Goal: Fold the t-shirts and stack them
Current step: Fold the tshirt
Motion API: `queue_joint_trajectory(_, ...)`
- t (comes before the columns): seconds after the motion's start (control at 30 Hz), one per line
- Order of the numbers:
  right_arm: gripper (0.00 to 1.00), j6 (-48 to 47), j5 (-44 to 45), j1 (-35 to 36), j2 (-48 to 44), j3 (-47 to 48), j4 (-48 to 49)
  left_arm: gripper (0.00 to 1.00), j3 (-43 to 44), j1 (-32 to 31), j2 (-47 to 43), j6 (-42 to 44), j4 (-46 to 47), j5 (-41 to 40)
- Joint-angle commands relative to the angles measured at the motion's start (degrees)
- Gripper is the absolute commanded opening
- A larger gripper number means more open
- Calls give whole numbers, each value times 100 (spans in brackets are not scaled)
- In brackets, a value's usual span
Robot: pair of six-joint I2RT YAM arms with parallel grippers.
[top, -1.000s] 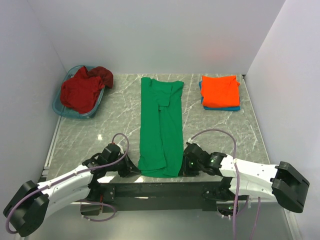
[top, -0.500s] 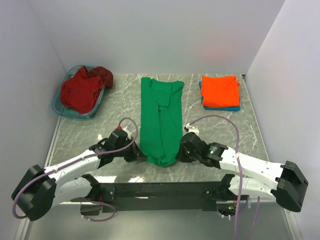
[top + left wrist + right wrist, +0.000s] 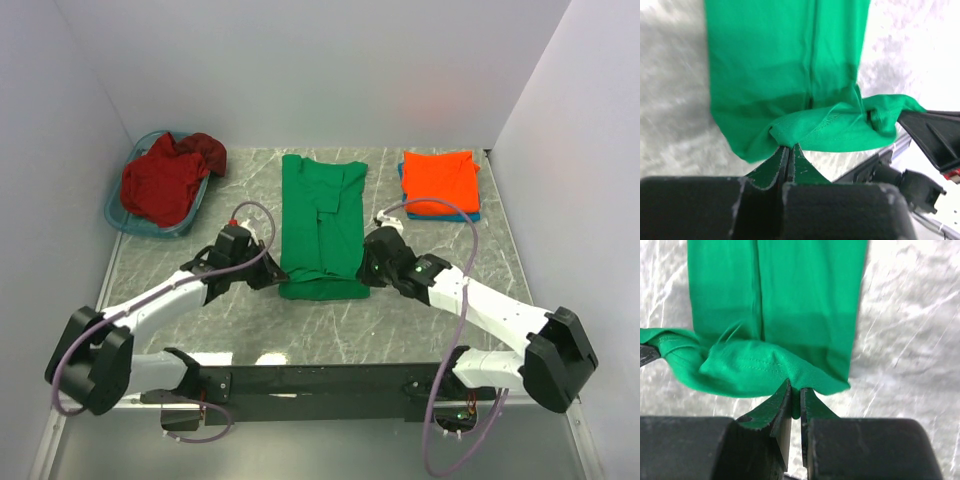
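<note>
The green t-shirt (image 3: 320, 215) lies in the middle of the table (image 3: 250, 190) as a long narrow strip that runs from 12 o'clock to 6 o'clock. Its 6 o'clock end is lifted and turned over toward 12 o'clock. The left gripper (image 3: 788, 150) is clenched on the corner of the hem (image 3: 830, 125) at the 9 o'clock side, and the right gripper (image 3: 795, 390) pinches the corner at the 3 o'clock side with a thin fold of cloth between its jaws. The step in hand seems to be the cross fold, which brings the hem up to the collar end. To do it well, I think both grippers should travel toward 12 o'clock at the same pace and the same low height, so that the hem stays square to the strip. In the left wrist view the cloth between the two grips is bunched and hangs loose, so a small pull apart, toward 9 and 3 o'clock, would flatten it before it is laid down. The layer on the table may be dragged if the move is too low. The orange t-shirt (image 3: 440, 182) lies folded on the blue t-shirt (image 3: 470, 214) at 1 o'clock. The dark red t-shirt (image 3: 160, 185) waits crumpled in the basket (image 3: 118, 215) at 10 o'clock.
</note>
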Motion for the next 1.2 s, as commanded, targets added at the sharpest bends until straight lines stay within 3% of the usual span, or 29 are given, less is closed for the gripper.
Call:
queue_joint_trajectory(0.0,6,-371,-42,-212,232,454,360,0,449,222,301,287,350,152)
queue_joint_trajectory(0.6,5,-864,-578,-1064,1419,1729,650,0,1987,829,1822,586,711,486)
queue_joint_trajectory(1.17,5,-1066,-1088,-1548,2631,2670,615,0,2841,1172,3034,639,931,741)
